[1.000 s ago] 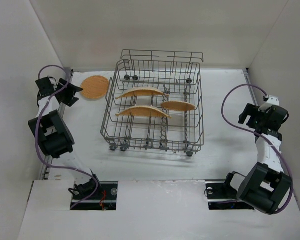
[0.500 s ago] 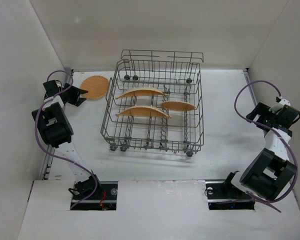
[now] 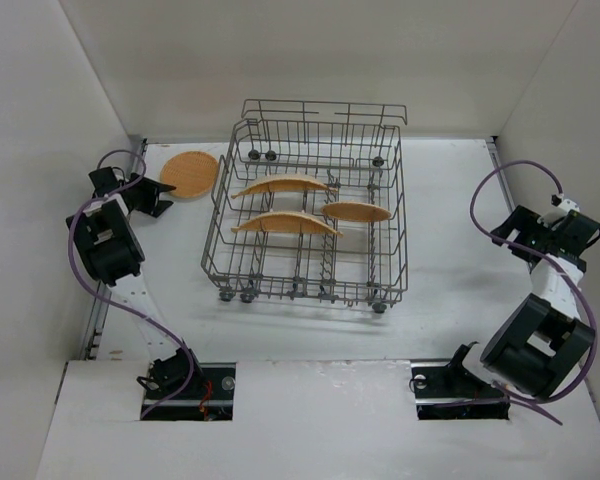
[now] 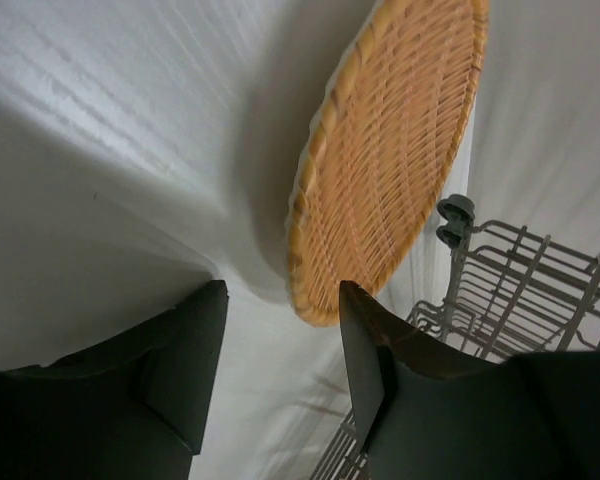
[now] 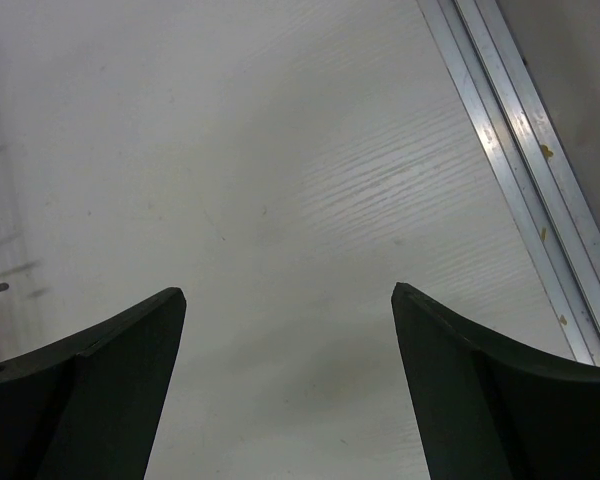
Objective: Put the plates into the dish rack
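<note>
last plate [image 3: 190, 173] was found flat on table [image 3: 460, 200], left of rack [image 3: 310, 270]; three plates [image 3: 280, 185] were stood inside. left gripper [image 4: 282, 300] was held half open at its near rim, nothing gripped. rim should be slid deep between fingers [image 4: 190, 360] before squeeze. right gripper [image 5: 285, 300] was seen wide open, empty.

A white tabletop [image 3: 450, 300] with a faint wood-like grain spreads across the scene. Plain white walls close it in: a back wall [image 3: 320, 60], a left wall [image 3: 30, 150] and a right wall [image 3: 570, 90]. A silver metal rail [image 5: 520, 150] runs along the tabletop's right edge, with a few yellowish specks on it. A second rail [image 3: 93, 335] runs along the left edge. At the near side lies a white board [image 3: 310, 420] with two dark rectangular cutouts, one on the left [image 3: 220, 390] and one on the right [image 3: 435, 405].
</note>
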Controlling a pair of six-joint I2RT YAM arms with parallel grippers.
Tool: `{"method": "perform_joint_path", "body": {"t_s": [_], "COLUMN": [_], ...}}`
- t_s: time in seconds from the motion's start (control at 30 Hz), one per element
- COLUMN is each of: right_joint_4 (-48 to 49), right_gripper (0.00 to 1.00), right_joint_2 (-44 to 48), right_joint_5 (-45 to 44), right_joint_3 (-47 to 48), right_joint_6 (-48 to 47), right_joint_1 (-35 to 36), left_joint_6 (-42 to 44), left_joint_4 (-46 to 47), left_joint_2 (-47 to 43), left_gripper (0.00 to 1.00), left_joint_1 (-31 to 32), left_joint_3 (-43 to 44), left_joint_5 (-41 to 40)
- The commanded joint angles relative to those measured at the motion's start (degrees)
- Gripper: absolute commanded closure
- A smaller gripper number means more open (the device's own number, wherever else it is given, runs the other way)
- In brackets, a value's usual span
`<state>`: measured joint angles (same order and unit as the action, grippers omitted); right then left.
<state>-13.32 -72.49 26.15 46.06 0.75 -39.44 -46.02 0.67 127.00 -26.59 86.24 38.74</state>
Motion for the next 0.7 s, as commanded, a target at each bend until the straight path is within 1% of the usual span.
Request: {"method": "perform_joint_path", "body": {"t_s": [0.0,0.13,0.2,0.23,0.37,0.43,0.53,0.67], "right_joint_4": [0.40,0.31,0.31,0.23,0.05,0.05,0.05,0.05], "right_gripper": [0.10,0.10,0.10,0.10,0.09,0.09,0.09,0.10], "right_joint_2": [-0.28,-0.37,-0.55,-0.55,-0.81,-0.81,-0.90,-0.81], "right_joint_5": [1.71,2.06,2.06,2.06,2.15,2.15,2.24,2.24], "right_joint_3": [2.98,2.98,3.07,3.07,3.24,3.33,3.33,3.33], "right_joint_6": [0.39,0.39,0.39,0.39,0.30,0.30,0.30,-0.05], "right_joint_1": [-0.60,-0.77,-0.77,-0.77,-0.95,-0.95,-0.95,-0.16], "left_joint_6": [-0.39,-0.47,-0.47,-0.39,-0.12,0.23,1.02,1.46], "left_joint_4": [1.97,1.97,1.97,2.06,3.11,3.99,5.66,6.36], "left_joint_2": [1.75,4.57,5.80,6.50,7.65,7.13,4.58,-1.12], "left_gripper": [0.54,0.54,0.57,0.60,0.83,0.90,0.95,0.97], "left_joint_1": [1.40,2.90,3.51,3.86,5.01,5.45,5.63,4.58], "left_joint_3": [4.90,8.24,9.65,10.35,11.32,10.62,8.34,4.65], "left_joint_5": [0.46,0.37,0.37,0.37,0.37,0.63,0.28,-0.33]}}
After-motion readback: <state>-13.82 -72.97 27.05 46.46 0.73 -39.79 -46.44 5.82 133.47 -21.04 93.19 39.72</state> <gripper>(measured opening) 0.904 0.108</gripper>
